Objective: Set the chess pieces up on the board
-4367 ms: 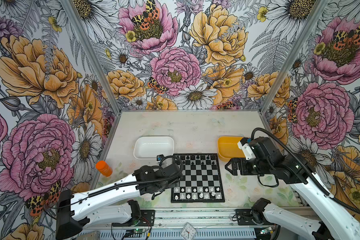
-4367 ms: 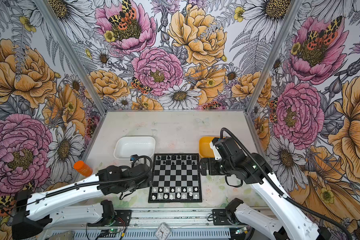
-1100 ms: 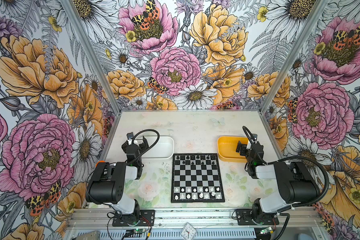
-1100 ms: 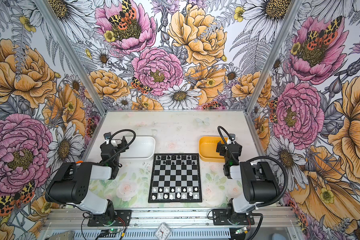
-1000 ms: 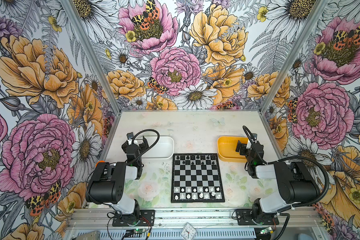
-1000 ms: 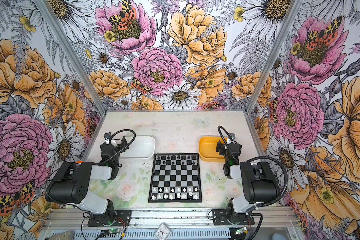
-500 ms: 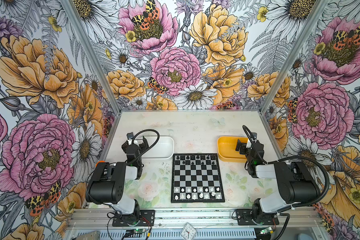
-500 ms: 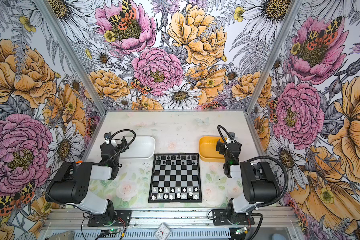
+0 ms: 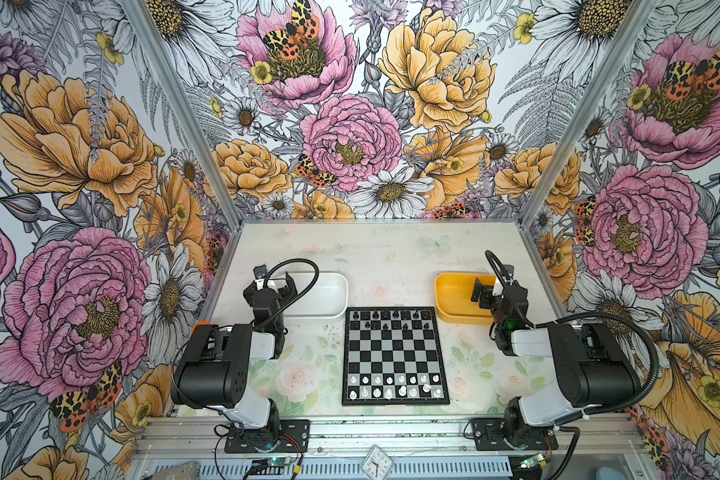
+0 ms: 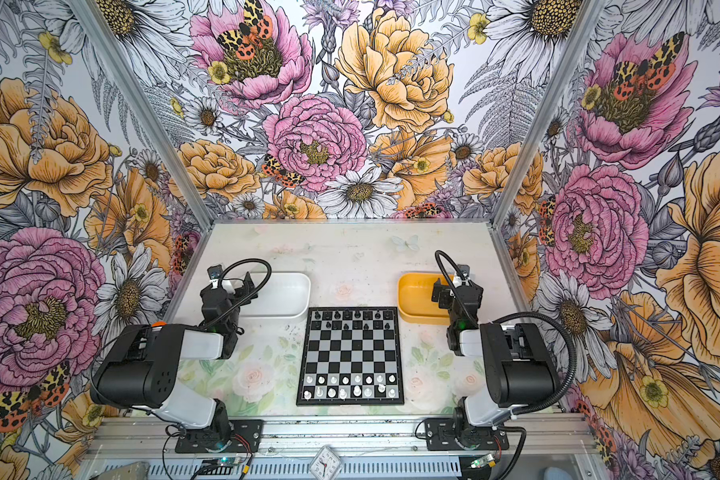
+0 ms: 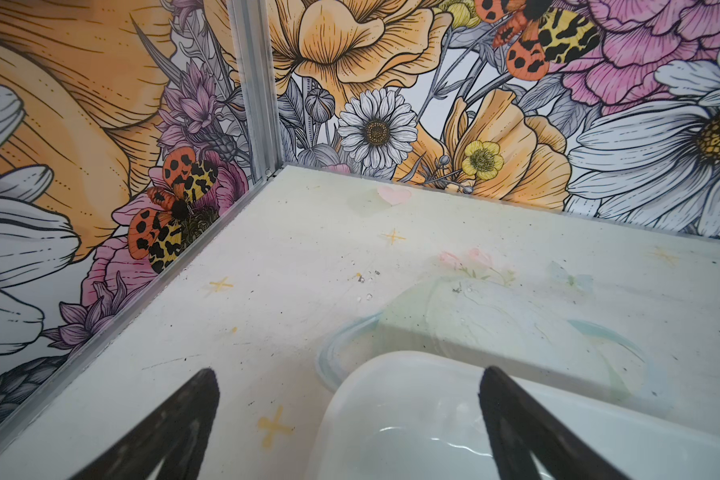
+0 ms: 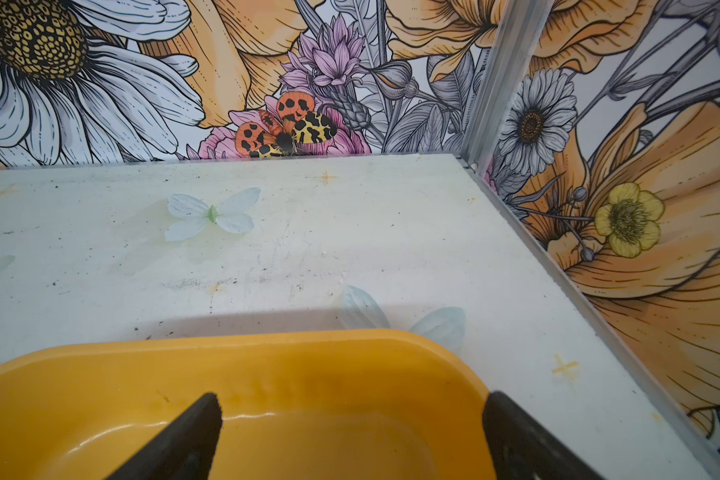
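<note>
The flat checked board [image 9: 395, 357] lies mid-table, with glossy black pieces [image 9: 385, 327] on its far rows and translucent white pieces [image 9: 403, 390] on the nearest. The left gripper [image 9: 275, 285], over the smooth white tray [image 9: 333, 293] at its corner, and the right gripper [image 9: 487, 291], over the glossy yellow tray [image 9: 449, 291], both have fingers spread and empty.

Open tabletop [image 9: 383, 257] behind the board [image 9: 395, 355]; white tray [image 9: 329, 295] and yellow tray [image 9: 454, 299] at its far corners

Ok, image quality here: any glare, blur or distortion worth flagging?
Both top views: evenly lit and sharp, strong wide-angle perspective, chess pieces tiny. Left wrist view: jaws blurred up close, soft glare inside the white tray. Right wrist view: jaws blurred, highlight streak in the yellow tray, its shadow on the table.
</note>
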Controlling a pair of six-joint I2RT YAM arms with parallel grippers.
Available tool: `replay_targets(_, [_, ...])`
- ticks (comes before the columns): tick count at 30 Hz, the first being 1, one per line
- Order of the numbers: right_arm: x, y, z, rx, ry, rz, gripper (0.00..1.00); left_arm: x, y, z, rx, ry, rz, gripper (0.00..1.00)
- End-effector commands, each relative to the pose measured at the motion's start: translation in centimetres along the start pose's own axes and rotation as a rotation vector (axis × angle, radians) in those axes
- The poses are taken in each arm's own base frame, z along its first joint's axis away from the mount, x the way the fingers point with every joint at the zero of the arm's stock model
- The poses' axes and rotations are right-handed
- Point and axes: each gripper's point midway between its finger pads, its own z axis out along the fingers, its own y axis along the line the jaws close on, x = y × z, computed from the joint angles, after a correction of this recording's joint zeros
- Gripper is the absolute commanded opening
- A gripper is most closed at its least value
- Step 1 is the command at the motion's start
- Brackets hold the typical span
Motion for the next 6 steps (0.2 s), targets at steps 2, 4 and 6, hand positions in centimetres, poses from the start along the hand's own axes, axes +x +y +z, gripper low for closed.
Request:
replay_targets(2, [-1.74, 0.41, 0.24, -0.017, -0.050, 0.000, 1.00, -0.55, -0.14, -0.05, 0.017, -0.024, 0.006, 0.99])
replay_targets(4, [-1.71, 0.37, 0.24, -0.016, -0.050, 0.001, 1.00, -0.57, -0.15, -0.04, 0.018, -0.024, 0.006, 0.99])
replay_targets(6, [-1.70, 0.36, 0.20, -0.016, -0.051, 0.001, 1.00, -0.51, -0.14, -0.05, 0.017, -0.023, 0.006, 0.99])
